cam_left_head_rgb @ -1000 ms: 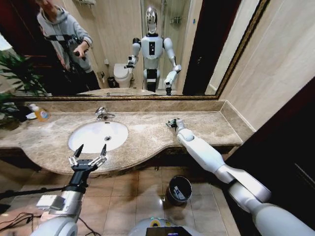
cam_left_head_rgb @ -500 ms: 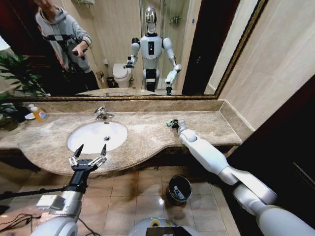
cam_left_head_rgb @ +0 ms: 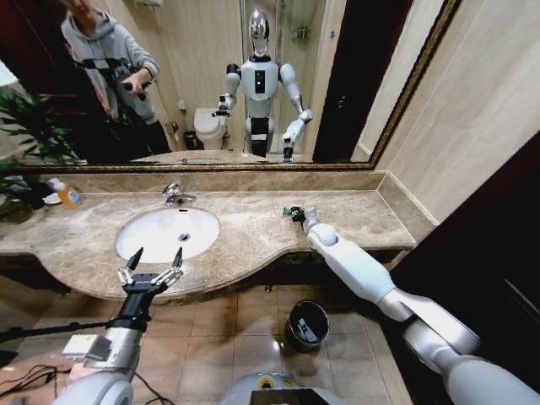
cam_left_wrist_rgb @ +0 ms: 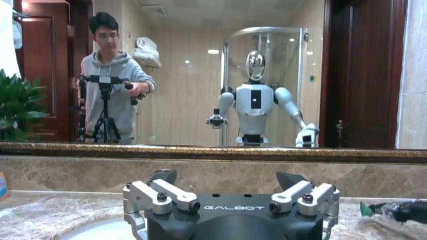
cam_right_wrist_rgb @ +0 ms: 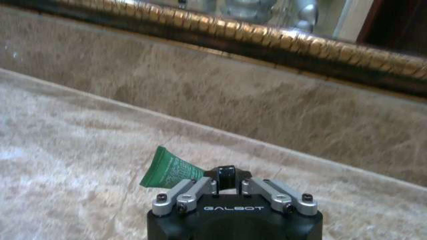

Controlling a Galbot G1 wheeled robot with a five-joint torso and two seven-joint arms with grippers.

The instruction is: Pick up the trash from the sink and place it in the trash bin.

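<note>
Right hand point(cam_left_head_rgb: 293, 212) edged toward sink point(cam_left_head_rgb: 167, 234), clenched on green tube point(cam_right_wrist_rgb: 170, 169), left hand point(cam_left_head_rgb: 150, 267) spread open.

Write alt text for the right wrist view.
The right gripper is shut on a small green tube with a black cap, held just above the beige-brown marble countertop. Behind it rise the marble backsplash and the gilded mirror frame.

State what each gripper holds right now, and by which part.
The right gripper, above the countertop, is shut on a small green tube, pinched at its black cap end; the flat crimped end sticks out free. The left gripper is open, holding nothing.
</note>
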